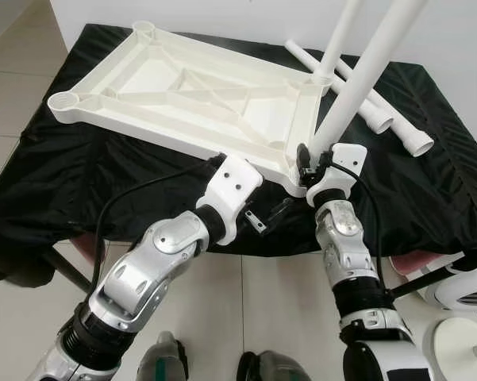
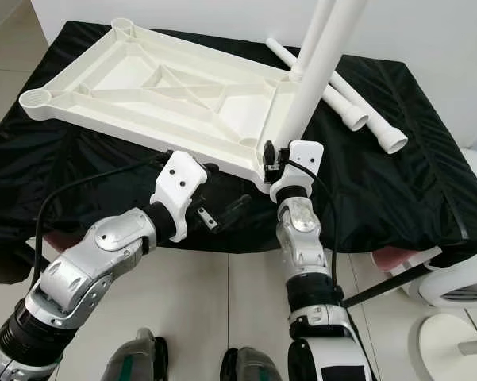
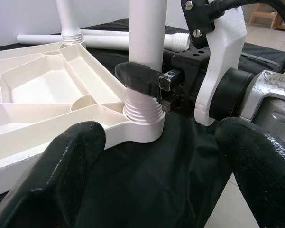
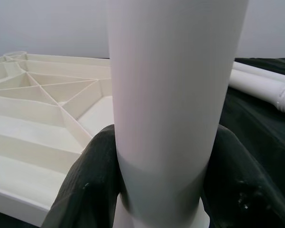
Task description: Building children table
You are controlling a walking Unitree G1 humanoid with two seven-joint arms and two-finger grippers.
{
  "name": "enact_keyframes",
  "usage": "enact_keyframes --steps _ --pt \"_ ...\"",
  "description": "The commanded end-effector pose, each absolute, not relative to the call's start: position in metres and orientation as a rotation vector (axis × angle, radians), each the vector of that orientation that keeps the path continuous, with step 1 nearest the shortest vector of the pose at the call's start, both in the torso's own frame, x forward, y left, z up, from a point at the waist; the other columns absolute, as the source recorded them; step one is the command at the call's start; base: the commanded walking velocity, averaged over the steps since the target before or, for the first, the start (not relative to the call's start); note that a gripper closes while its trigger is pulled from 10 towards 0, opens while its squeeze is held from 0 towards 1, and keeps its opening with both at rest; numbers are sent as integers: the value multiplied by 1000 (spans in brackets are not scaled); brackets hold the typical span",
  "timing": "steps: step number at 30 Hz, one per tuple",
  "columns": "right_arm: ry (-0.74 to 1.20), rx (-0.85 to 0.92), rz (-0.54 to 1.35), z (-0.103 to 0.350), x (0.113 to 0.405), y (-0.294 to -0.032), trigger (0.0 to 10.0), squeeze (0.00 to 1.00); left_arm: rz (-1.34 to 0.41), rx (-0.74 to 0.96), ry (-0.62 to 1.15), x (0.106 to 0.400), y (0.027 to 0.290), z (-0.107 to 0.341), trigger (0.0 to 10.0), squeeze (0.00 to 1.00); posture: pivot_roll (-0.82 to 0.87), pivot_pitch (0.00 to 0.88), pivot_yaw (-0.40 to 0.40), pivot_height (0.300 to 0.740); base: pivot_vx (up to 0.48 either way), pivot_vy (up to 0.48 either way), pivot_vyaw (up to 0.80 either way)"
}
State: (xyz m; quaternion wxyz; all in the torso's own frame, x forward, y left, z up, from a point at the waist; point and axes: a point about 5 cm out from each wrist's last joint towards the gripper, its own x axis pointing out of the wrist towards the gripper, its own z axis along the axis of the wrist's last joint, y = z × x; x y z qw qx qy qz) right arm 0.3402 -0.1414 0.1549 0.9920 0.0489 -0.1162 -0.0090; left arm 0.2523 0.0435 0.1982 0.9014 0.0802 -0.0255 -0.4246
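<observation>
A white plastic tabletop (image 1: 182,95) lies upside down on a black-covered table (image 1: 79,175). One white leg (image 1: 357,87) stands in its near right corner socket, with threads showing at the base (image 3: 142,111). My right gripper (image 1: 305,159) is shut on this leg just above the socket; its fingers (image 4: 90,185) wrap the tube. A second leg (image 1: 341,40) stands in the far right socket. My left gripper (image 1: 268,214) is open at the table's front edge, just left of the held leg, its pads (image 3: 71,166) apart with nothing between them.
Two loose legs (image 1: 381,119) (image 1: 413,136) lie on the cloth to the back right. The left corner sockets (image 1: 63,101) (image 1: 143,28) stand empty. A white round object (image 1: 460,294) sits on the tiled floor at the right. A white wall runs behind the table.
</observation>
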Motion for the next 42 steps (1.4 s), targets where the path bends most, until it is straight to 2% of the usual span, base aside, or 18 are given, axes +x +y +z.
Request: enact_keyframes --steps 1,8,19,27,33,34,39,40,41,42 --pt "-232 106 -120 153 337 -158 10000 0 -980 174 -45 245 38 198 10000 0 92 71 -70 740 0 0 0" --pt "-229 76 -359 154 327 -168 10000 0 -978 172 -40 245 39 197 10000 0 91 82 -67 740 0 0 0" --pt "-204 61 -530 155 323 -175 10000 0 -984 169 -38 244 38 197 10000 0 87 89 -63 740 0 0 0" --pt "-162 100 -424 150 326 -158 10000 0 -985 168 -38 244 38 198 10000 0 87 91 -64 740 0 0 0" --pt "-176 93 -418 152 325 -157 10000 0 -984 168 -38 244 38 198 10000 0 87 91 -64 740 0 0 0" --pt "-192 81 -386 154 324 -155 10000 1000 -985 167 -38 244 38 198 10000 0 84 90 -64 740 0 0 0" --pt "-201 75 -283 154 324 -155 10000 1000 -986 166 -37 245 37 197 10000 0 81 85 -67 740 0 0 0" --pt "-198 75 -267 154 324 -158 10000 757 -986 165 -38 244 37 197 10000 0 79 83 -68 740 0 0 0" --pt "-194 78 -260 153 324 -162 10000 627 -987 164 -39 244 36 197 10000 0 79 83 -69 740 0 0 0" --pt "-191 67 -249 153 325 -165 10000 0 -987 163 -40 244 36 197 10000 0 77 80 -70 740 0 0 0"
